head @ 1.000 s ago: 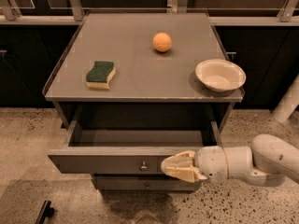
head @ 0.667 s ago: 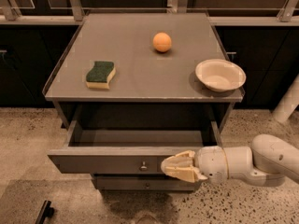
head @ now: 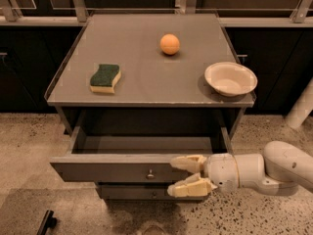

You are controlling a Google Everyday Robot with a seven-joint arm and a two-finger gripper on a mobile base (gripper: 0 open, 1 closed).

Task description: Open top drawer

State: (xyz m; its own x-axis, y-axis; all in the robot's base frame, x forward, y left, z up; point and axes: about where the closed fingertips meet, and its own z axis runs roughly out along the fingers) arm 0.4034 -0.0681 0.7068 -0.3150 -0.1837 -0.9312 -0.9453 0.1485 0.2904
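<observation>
The top drawer of the grey cabinet stands pulled out, its flat front well forward of the frame and its inside showing dark. A small round metal knob sits at the front's centre. My gripper is at the right part of the drawer front, just right of the knob. Its cream fingers are spread apart, one above the other, holding nothing. The white arm reaches in from the right edge.
On the cabinet top lie a green and yellow sponge, an orange ball and a cream bowl. A lower drawer front shows beneath. A dark object lies on the speckled floor at the lower left.
The gripper's fingers have spread apart; earlier they were close together by the drawer front. The drawer stays pulled out by the same amount.
</observation>
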